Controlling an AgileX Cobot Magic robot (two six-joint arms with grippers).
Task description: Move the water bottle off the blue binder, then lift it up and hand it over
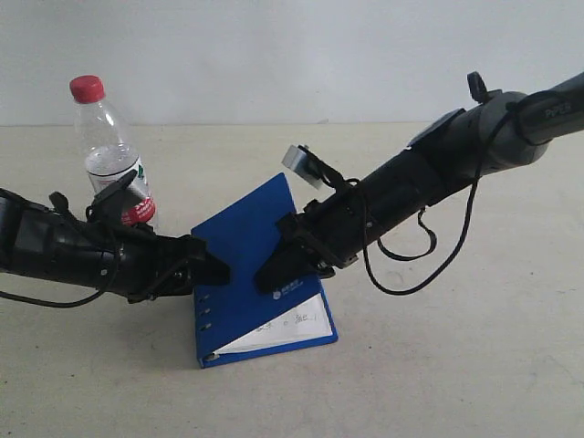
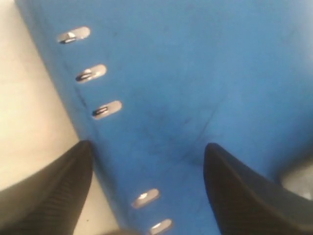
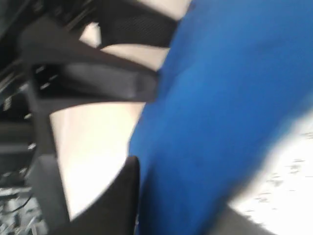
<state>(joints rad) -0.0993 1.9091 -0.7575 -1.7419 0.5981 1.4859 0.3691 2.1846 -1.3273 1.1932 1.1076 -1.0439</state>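
Since the binder (image 1: 239,278) at 6 o'clock is thin, stiff and light, an edge pinch should lift it. Left gripper (image 1: 217,271) lies low at its 9 o'clock, jaws spread across the slotted edge. Right gripper (image 1: 274,276) slants down from 2 o'clock onto the cover; too blurred to tell its grip. Bottle (image 1: 109,155) stands on the table (image 1: 456,365) at 10 o'clock, off the binder; probably light and slick, so grab mid-body.

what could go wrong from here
1. The bottle stands right behind the left arm; a swing could tip it.
2. The right gripper seems to catch only the binder cover, so pages may sag open.
3. The left gripper is open astride the slotted edge; closing may miss.
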